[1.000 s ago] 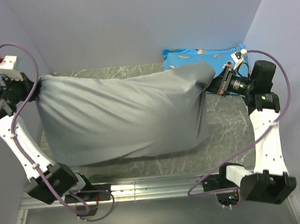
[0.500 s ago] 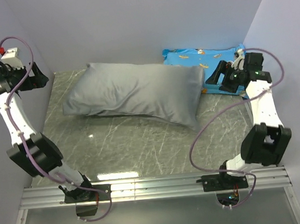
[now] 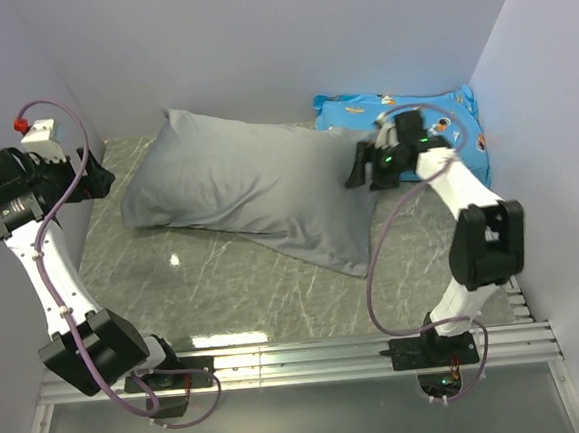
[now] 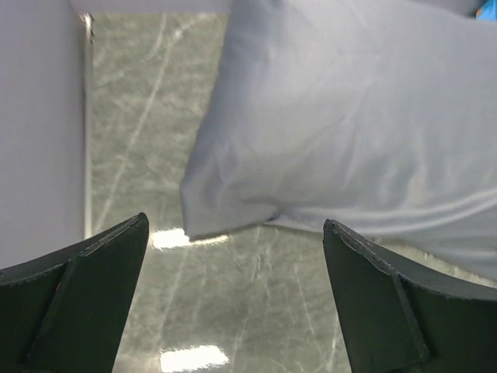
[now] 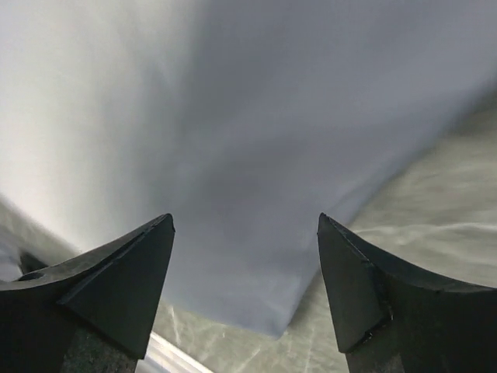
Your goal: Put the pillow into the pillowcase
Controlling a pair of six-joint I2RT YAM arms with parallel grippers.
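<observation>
The grey pillowcase (image 3: 252, 184) lies bulging and full across the back of the marble table (image 3: 214, 283). The white pillow is hidden; no white fabric shows anywhere. My left gripper (image 3: 96, 177) hovers open just off the pillowcase's left end, nothing between its fingers; in its wrist view the pillowcase's corner (image 4: 233, 202) lies ahead of the gripper (image 4: 235, 229). My right gripper (image 3: 358, 168) stands open over the pillowcase's right end, pointing left. In the right wrist view the pillowcase (image 5: 256, 116) fills the frame beyond the open gripper (image 5: 245, 221), which holds nothing.
A blue cartoon-printed pillow (image 3: 437, 115) leans at the back right corner, behind the right arm. Walls close in the left, back and right sides. An aluminium rail (image 3: 301, 356) runs along the near edge by the arm bases.
Both grippers opened and let go of the pillowcase's ends; it dropped and now lies on the table. The right gripper swung left over its right end, while the left arm came down a little.
</observation>
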